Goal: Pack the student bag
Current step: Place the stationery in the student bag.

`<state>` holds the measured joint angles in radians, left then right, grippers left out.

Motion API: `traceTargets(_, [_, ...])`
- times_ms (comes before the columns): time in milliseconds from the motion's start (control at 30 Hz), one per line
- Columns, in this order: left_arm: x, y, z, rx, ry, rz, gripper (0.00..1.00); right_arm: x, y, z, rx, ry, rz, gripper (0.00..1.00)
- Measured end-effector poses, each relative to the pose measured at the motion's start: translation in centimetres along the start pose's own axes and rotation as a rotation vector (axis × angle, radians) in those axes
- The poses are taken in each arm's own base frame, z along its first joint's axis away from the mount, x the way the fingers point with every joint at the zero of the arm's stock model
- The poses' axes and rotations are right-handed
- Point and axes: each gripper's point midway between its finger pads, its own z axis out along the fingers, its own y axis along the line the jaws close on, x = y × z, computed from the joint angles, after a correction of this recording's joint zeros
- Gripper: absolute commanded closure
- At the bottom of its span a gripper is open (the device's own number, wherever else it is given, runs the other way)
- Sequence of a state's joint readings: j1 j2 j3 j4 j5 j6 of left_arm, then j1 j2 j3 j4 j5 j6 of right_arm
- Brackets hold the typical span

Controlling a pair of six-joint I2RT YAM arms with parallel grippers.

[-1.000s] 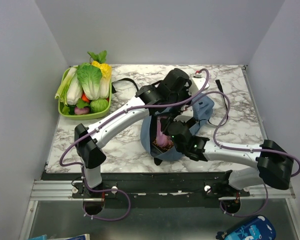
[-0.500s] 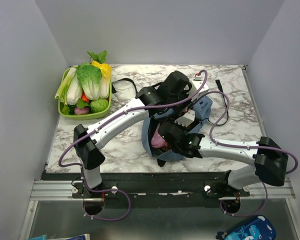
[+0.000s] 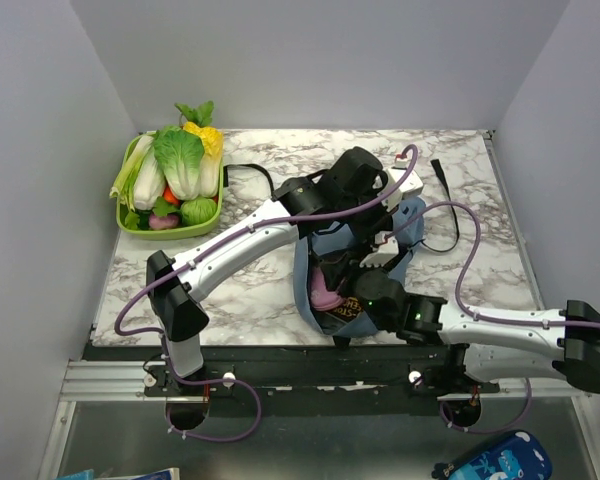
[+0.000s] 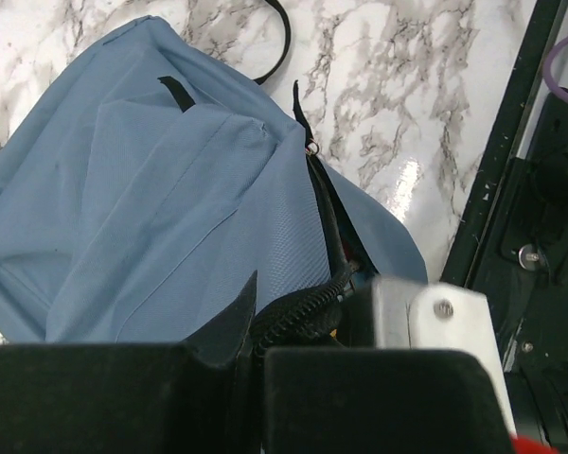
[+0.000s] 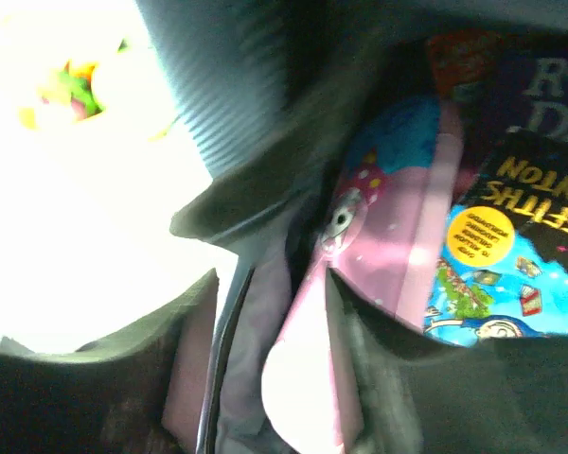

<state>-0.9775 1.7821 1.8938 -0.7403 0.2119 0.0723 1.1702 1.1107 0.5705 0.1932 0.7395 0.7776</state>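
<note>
Packing step: left pincer (image 4: pixel 256 352) clamped on the student bag (image 4: pixel 151 189) rim, right pincer (image 5: pixel 275 378) apart over the pink pencil case (image 5: pixel 379 255); I'd grip it next.

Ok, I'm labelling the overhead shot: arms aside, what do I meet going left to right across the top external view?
Going across: green tray of vegetables → student bag → blue printed pouch, down at the bottom edge of the picture.
</note>
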Motion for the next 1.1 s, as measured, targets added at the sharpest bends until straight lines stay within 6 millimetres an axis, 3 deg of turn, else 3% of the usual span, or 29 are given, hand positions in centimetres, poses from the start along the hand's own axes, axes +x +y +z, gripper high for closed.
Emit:
traceTargets(67, [0.1,-0.3,0.0,0.010,0.002,-0.004,1.00,0.9,1.1,-0.9,-0.042,0.027,-0.031,0.71])
traceTargets(100, [0.0,-0.3,0.0,0.014,0.002,-0.006,1.00,1.7,1.5,-1.4,-0.059,0.049,-0.050,0.87])
traceTargets(167, [0.0,-0.5,-0.1,0.019,0.004,-0.010,1.00,3.6,1.9,-2.4,-0.074,0.100,-0.095,0.99])
traceTargets(333, [-0.1,-0.6,-0.1,0.021,0.000,-0.008,1.00,7.2,1.9,-5.1,-0.083,0.209,-0.192,0.99])
traceTargets(600, [-0.1,-0.6,-0.1,0.021,0.000,-0.007,1.00,7.1,-0.3,-6.9,-0.014,0.242,-0.187,0.99])
traceTargets(767, [-0.1,-0.6,-0.1,0.021,0.000,-0.008,1.00,8.9,-2.5,-6.7,0.090,0.278,-0.211,1.00])
traceTargets(900, [-0.1,-0.6,-0.2,0.021,0.001,-0.009,1.00,10.1,-2.9,-5.7,0.156,0.271,-0.250,0.99])
traceTargets(1100, [-0.1,-0.7,-0.2,0.023,0.000,-0.017,1.00,8.5,-2.4,-3.6,0.205,0.154,-0.237,0.99])
